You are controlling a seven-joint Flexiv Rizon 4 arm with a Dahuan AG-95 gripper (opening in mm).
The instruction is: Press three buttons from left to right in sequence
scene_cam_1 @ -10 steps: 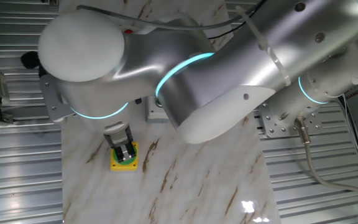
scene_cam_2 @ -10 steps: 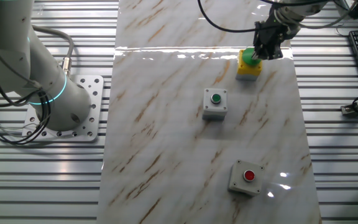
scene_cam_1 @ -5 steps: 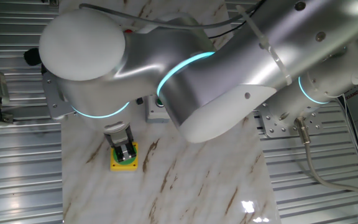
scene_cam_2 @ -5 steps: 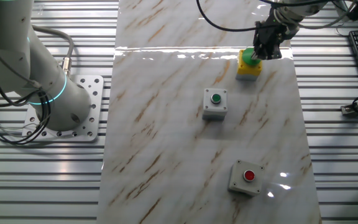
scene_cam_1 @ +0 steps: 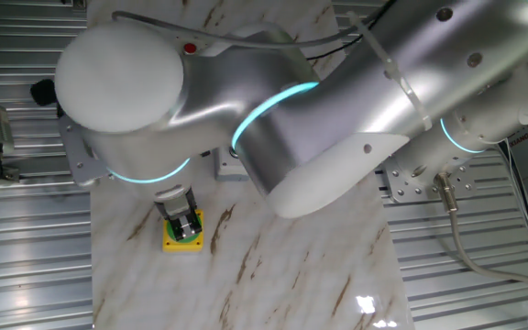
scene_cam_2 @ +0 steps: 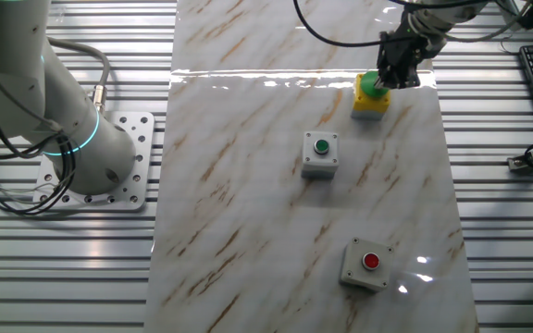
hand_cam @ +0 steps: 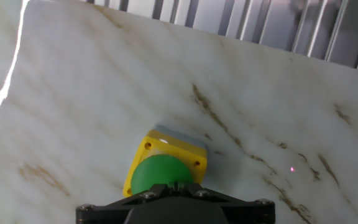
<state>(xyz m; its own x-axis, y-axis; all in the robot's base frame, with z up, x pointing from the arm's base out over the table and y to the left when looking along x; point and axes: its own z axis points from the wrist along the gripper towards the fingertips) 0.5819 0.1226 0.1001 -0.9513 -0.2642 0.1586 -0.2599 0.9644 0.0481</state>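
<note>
Item 1: yellow box (scene_cam_2: 370,102), square, topped by a large green dome button (hand_cam: 161,175); stands at the far right of the counter (scene_cam_2: 248,185), a marbled white slab with brown veins. The gripper (scene_cam_2: 394,76) sits directly over the dome; whether the fingers (scene_cam_1: 187,225) are spread or closed cannot be told, and contact with the dome cannot be told either.

Item 2: grey box with small dark-green button (scene_cam_2: 320,154), square, mid-counter, well apart from item 1.

Item 3: grey box with small red button (scene_cam_2: 368,264), square, near edge of the counter, right side.
</note>
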